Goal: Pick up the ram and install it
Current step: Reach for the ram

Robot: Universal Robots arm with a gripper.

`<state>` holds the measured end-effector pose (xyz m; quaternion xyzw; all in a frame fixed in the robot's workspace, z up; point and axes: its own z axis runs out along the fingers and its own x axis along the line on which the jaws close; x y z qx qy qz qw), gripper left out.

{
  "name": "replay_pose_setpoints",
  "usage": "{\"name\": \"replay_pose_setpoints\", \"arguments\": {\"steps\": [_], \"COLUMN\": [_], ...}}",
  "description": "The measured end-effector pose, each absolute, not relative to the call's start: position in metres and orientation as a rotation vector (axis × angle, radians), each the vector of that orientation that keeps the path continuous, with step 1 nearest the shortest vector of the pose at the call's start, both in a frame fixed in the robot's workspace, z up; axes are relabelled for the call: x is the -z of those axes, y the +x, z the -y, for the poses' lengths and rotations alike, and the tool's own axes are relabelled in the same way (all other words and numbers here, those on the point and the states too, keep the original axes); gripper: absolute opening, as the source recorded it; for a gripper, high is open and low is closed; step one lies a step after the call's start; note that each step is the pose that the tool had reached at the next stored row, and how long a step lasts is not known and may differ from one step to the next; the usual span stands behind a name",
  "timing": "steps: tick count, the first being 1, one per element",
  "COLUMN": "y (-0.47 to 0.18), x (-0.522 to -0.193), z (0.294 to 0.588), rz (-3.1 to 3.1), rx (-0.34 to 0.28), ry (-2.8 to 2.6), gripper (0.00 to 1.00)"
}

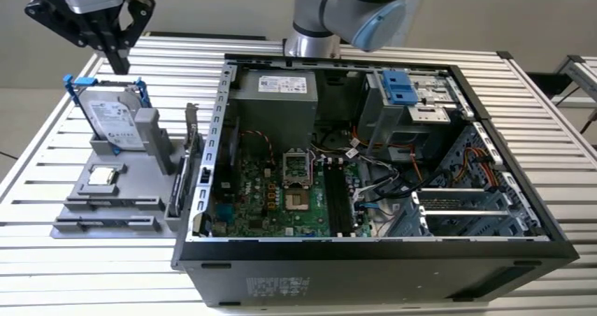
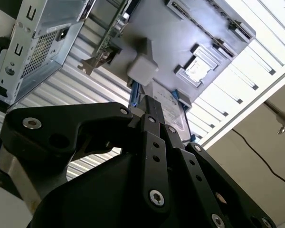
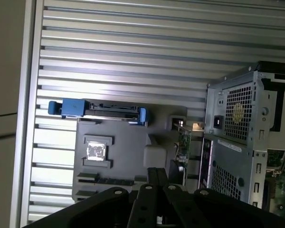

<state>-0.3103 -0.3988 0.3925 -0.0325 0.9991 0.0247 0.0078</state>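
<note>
The jaws are closed on each other with nothing between them. In the exterior view, read as a clock face, they hang at 12 o'clock of the upright hard drive (image 1: 114, 120) in its blue frame, just above it. The drive stands at one end of the grey tray (image 1: 70, 214). The ram (image 3: 111, 181) sits in a long slot of that tray, a dark strip in the first wrist view just past the CPU chip (image 1: 103, 177); in the exterior view that slot lies at 6 o'clock of the chip, well apart from the jaws. At 3 o'clock of the tray, on the slatted counter (image 1: 84, 277), stands the open computer case (image 1: 373, 263). The stick should be light and stiff, yet thin and fragile; it will likely not forgive bending, nor pressure on its chips or contact edge. The best hold is probably across its two flat faces, near mid-length along the upper long edge, so that it hangs level.
</note>
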Motion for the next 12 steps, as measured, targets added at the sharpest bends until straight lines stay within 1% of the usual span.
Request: {"name": "replay_pose_setpoints", "arguments": {"steps": [12], "y": [-0.325], "x": [-0.393], "z": [0.399], "rz": [-3.125], "rx": [-0.077], "ry": [-0.1], "gripper": [0.0]}}
